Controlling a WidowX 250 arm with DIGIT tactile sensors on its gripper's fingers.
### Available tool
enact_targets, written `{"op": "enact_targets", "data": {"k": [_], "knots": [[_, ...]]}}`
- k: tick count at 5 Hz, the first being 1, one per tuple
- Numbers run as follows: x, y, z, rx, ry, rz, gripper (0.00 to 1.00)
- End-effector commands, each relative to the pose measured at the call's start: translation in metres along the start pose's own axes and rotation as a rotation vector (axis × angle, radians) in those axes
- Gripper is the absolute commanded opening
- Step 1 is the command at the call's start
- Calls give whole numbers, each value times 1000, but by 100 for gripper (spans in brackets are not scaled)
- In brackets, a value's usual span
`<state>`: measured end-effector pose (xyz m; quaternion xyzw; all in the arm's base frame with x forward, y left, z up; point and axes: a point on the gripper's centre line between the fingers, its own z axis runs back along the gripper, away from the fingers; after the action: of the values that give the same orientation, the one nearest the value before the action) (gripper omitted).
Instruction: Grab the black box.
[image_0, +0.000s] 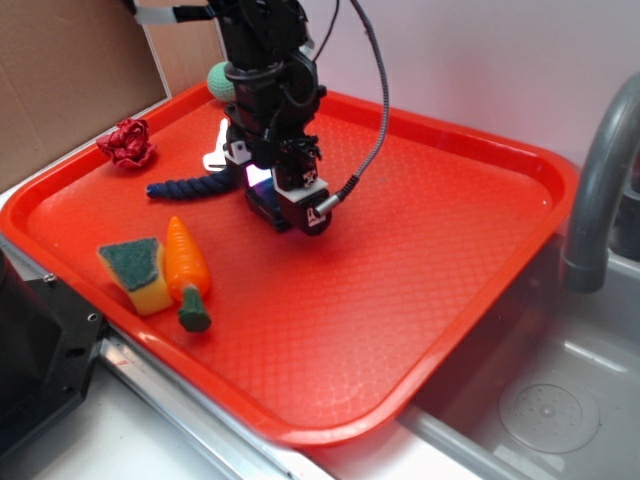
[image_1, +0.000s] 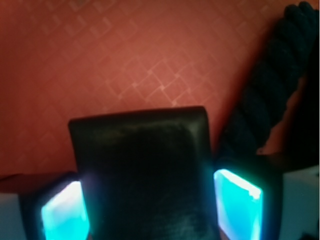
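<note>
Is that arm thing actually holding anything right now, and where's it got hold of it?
Seemingly yes: the black box sits between the gripper's glowing pads, held by its two sides.

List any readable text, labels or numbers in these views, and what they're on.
No readable text in either view.
Gripper: a small red mark on its white housing, too small to read.
Black box, tray, sponge, carrot: no visible markings.

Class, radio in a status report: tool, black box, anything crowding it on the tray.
Tool down on tray, pads flanking black box. Contact unconfirmed. Dark blue rope lies close beside it.
</note>
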<state>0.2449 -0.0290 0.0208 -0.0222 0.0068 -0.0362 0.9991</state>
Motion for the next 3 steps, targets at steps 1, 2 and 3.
{"op": "enact_targets", "data": {"k": [1,2,3], "knots": [[-4,15,-15,23,27,36,0],[0,18,18,53,-62,48,0],[8,-2,68,119,-202,36,0]]}}
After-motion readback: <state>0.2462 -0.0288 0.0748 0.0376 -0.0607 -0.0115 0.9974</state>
